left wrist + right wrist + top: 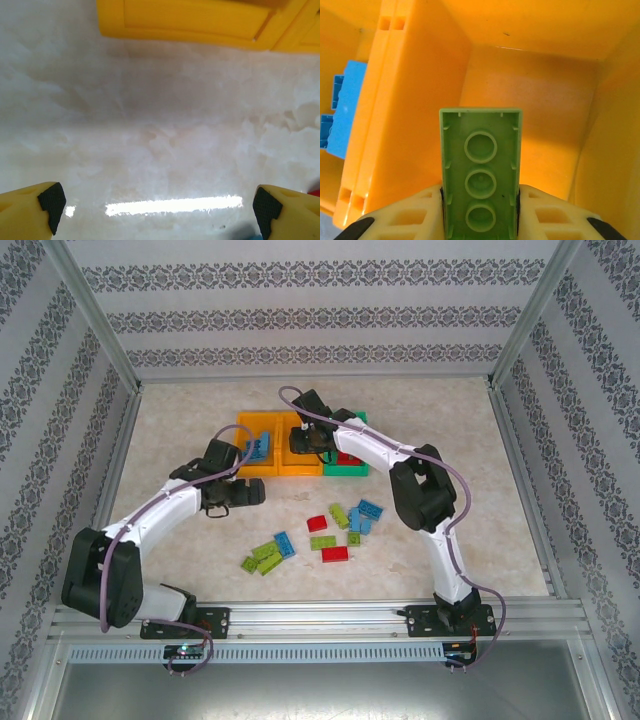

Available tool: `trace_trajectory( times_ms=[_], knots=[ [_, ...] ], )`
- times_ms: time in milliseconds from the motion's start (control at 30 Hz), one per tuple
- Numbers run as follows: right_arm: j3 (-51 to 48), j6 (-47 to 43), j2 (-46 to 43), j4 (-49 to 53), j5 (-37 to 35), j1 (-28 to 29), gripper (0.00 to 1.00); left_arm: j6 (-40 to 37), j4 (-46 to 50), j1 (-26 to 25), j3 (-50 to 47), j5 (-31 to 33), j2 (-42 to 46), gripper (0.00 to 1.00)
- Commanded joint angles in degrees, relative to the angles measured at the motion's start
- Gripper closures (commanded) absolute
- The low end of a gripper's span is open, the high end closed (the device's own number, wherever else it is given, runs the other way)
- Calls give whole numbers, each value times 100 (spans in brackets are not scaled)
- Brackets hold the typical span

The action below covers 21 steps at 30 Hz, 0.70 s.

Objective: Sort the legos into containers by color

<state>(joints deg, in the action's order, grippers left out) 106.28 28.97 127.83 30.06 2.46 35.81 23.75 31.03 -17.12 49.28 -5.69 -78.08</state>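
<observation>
My right gripper (pixel 480 202) is shut on a lime green lego (pixel 480 150), hollow underside towards the camera. It hangs over the middle orange container (pixel 530 80), whose visible floor is bare. The left orange container (pixel 256 445) holds light blue legos (pixel 342 110). The green container (pixel 350 462) stands on the right of the row, with something red inside. My left gripper (pixel 157 210) stands open just above bare table, in front of the left orange container (pixel 190 20). Several loose red, blue and green legos (pixel 335 530) lie on the table in front of the containers.
The three containers stand side by side at the middle of the marble-patterned table (pixel 180 430). Patterned walls close in the back and both sides. A metal rail (pixel 320 615) runs along the near edge. The loose legos spread from a green one (pixel 262 555) to a blue one (pixel 371 508).
</observation>
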Motion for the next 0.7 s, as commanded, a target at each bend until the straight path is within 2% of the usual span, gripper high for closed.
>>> trace_trajectory(
  times_ms=[0,167,400,467,667],
  knots=[
    [261,109,101,267,-80,-32,66,-145,-9,-168,-155,112,209,4],
    [267,90,133,306,-93,-43,63,-224,-20,-462,-308,106,403,10],
    [286,91,203,342,-68,-68,59,-278,193,-1334,-396,488,550,13],
    [280,76,211,351,-38,-84,49,-292,270,-1579,-472,569,616,14],
    [258,95,161,279,48,-90,32,-226,170,-2076,-804,414,863,18]
  ],
)
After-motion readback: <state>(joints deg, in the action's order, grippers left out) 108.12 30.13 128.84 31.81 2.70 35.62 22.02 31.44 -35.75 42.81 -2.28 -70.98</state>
